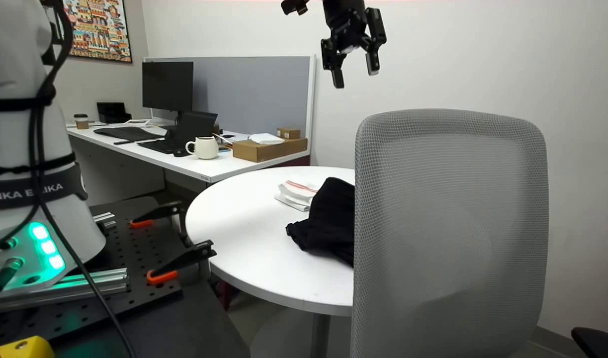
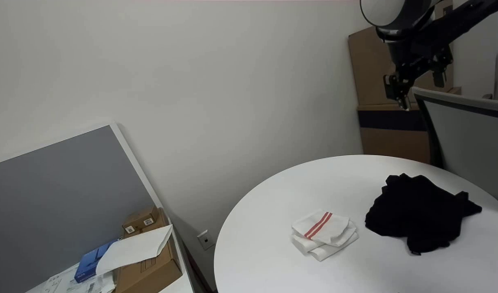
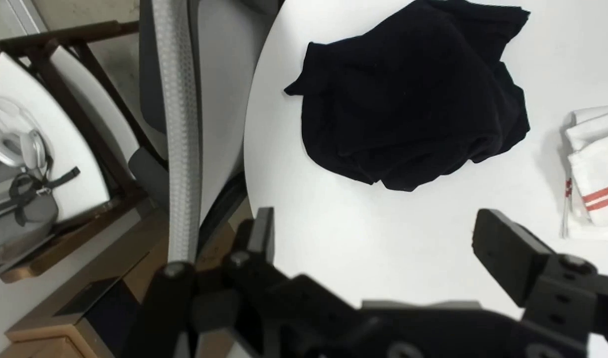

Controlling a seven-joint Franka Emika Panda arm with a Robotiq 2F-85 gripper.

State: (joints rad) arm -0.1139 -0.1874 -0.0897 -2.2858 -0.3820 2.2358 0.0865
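My gripper stands wide open in the wrist view, and only white tabletop shows between its fingers. In both exterior views the gripper hangs well above the table, touching nothing. A crumpled black cloth lies on the round white table, just beyond the fingertips in the wrist view. It is the cloth nearest to the gripper. Beside it sits a folded white cloth with red stripes, apart from the black one. The chair back hides part of the black cloth in an exterior view.
A grey mesh chair stands against the table's edge. Cardboard boxes are stacked behind it. A white desk nearby carries a mug, a monitor and a brown box. Clamps sit at the robot's base.
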